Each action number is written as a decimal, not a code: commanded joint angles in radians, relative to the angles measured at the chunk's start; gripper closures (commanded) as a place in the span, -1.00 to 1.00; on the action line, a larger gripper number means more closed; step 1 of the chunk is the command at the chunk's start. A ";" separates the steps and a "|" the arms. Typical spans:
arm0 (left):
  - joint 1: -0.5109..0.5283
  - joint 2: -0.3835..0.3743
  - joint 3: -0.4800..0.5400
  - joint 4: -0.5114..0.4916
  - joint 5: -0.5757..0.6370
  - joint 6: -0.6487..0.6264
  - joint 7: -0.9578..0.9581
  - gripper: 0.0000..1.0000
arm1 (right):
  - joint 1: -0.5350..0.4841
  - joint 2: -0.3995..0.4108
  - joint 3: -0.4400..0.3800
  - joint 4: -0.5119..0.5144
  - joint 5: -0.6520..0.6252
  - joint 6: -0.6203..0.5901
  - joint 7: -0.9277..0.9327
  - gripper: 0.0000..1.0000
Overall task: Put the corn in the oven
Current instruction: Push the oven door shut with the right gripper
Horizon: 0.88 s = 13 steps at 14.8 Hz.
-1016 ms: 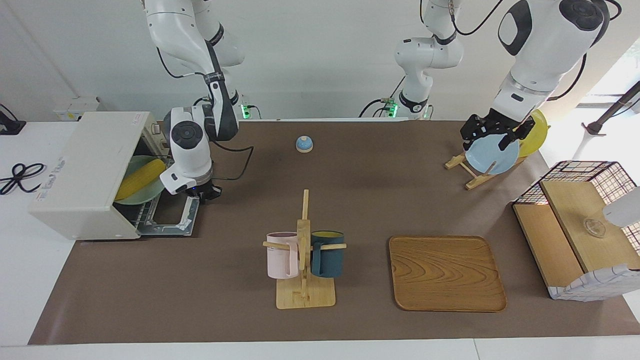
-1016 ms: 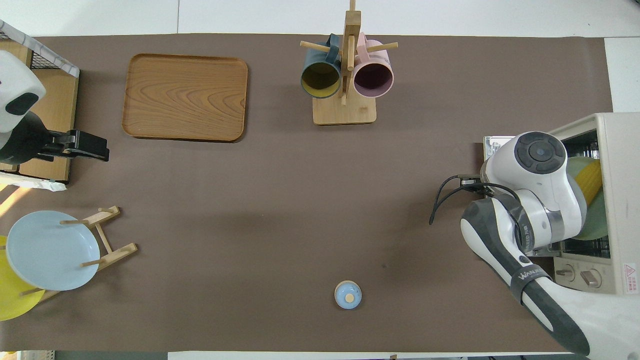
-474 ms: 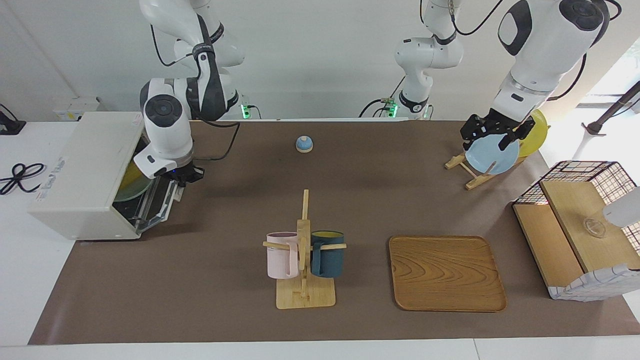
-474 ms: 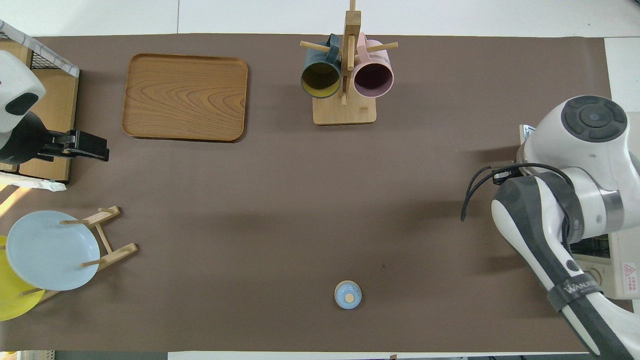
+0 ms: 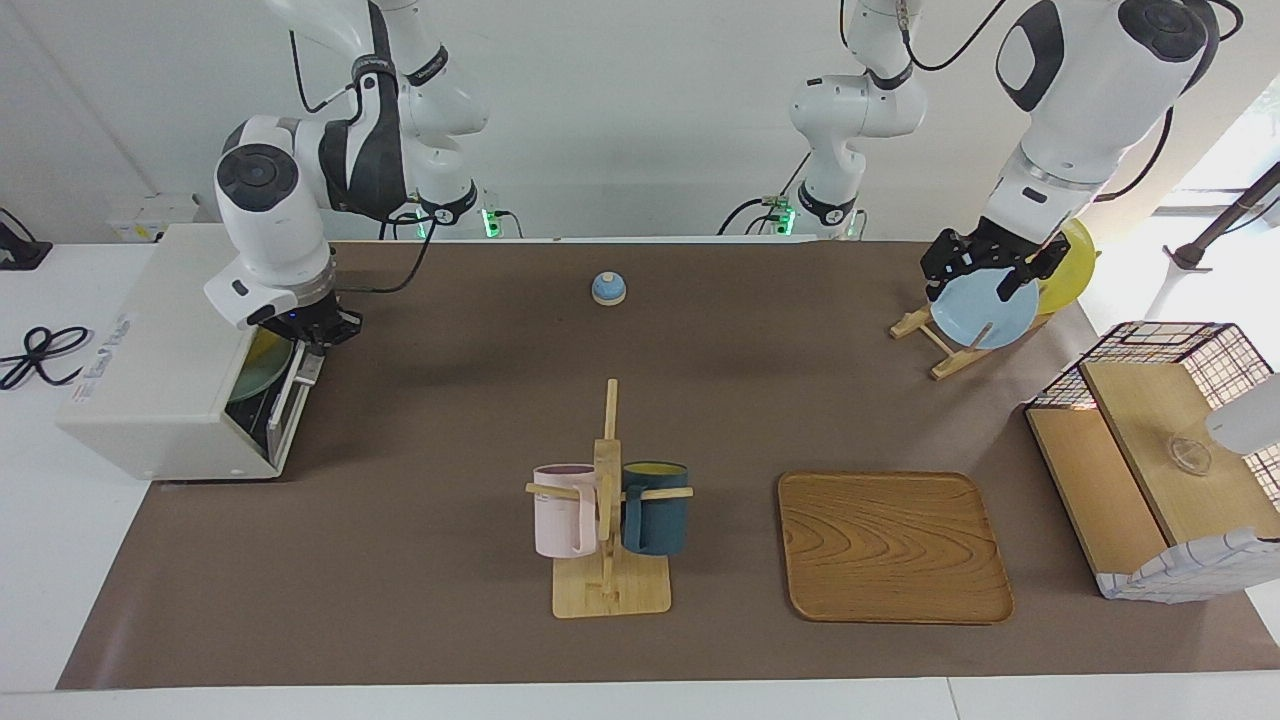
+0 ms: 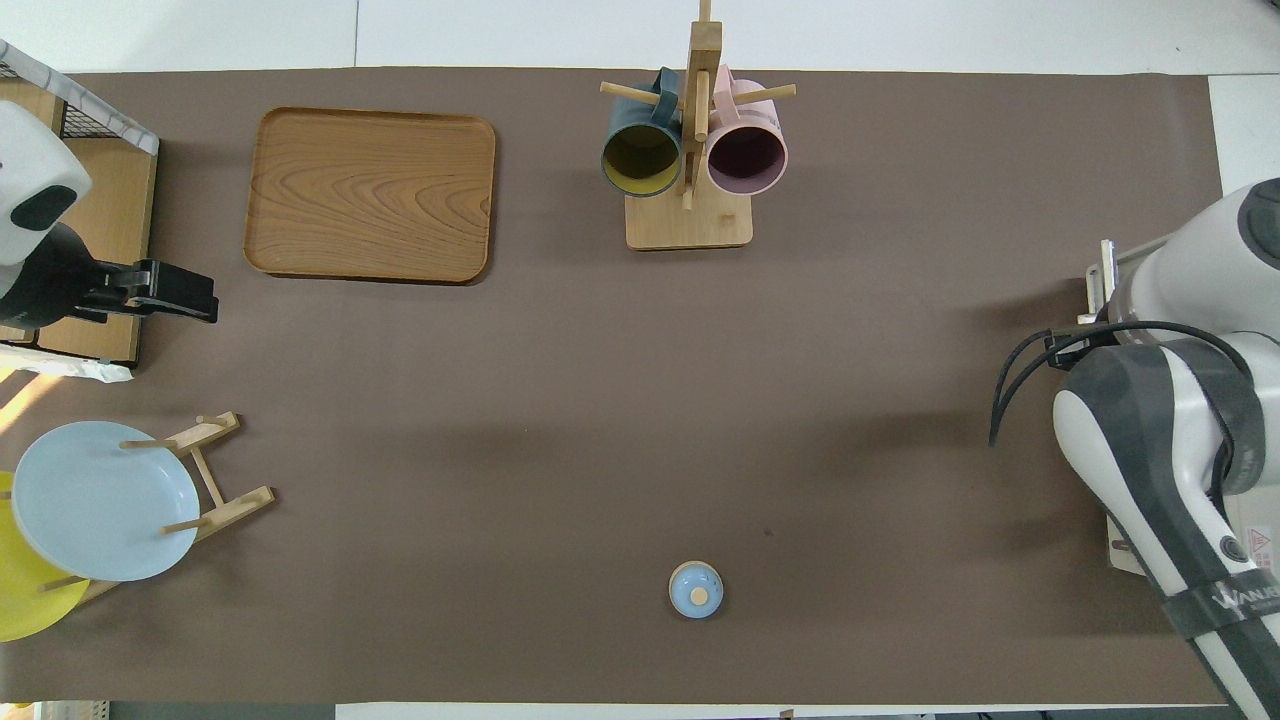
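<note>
The off-white oven [image 5: 160,350] stands at the right arm's end of the table. Its glass door [image 5: 290,400] is tilted up and nearly shut. My right gripper [image 5: 320,332] is at the door's top edge, its fingertips hidden under the hand. Through the narrow gap only the rim of a green plate [image 5: 255,368] shows inside; the corn is hidden. In the overhead view the right arm covers most of the oven [image 6: 1255,545], and only the door's edge [image 6: 1107,275] shows. My left gripper [image 5: 985,268] waits above the table beside the basket box.
A small blue bell [image 5: 608,288] sits near the robots at mid-table. A wooden mug rack [image 5: 608,500] holds a pink and a dark blue mug. A wooden tray [image 5: 893,545] lies beside it. A plate rack holds a blue plate [image 5: 985,312] and a yellow plate [image 5: 1072,262]. A wire-and-wood basket box [image 5: 1160,450] stands at the left arm's end.
The right gripper has swung the oven door up from flat open to nearly shut, moving toward the oven. The corn on its green plate has gone from sight. The left arm has not moved.
</note>
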State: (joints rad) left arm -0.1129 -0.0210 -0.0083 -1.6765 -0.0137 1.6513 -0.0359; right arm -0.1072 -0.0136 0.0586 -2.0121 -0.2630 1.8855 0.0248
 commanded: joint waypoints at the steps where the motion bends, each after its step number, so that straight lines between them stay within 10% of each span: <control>1: -0.007 -0.007 0.007 0.008 0.006 -0.019 0.005 -1.00 | -0.029 0.000 -0.008 -0.008 -0.030 -0.003 -0.055 1.00; 13: -0.007 -0.007 0.007 0.008 0.006 -0.019 0.005 -1.00 | -0.055 -0.057 -0.023 -0.005 -0.005 -0.062 -0.163 1.00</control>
State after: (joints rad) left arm -0.1129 -0.0210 -0.0083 -1.6765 -0.0137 1.6513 -0.0359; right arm -0.1536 -0.0489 0.0365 -2.0092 -0.2743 1.8417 -0.1051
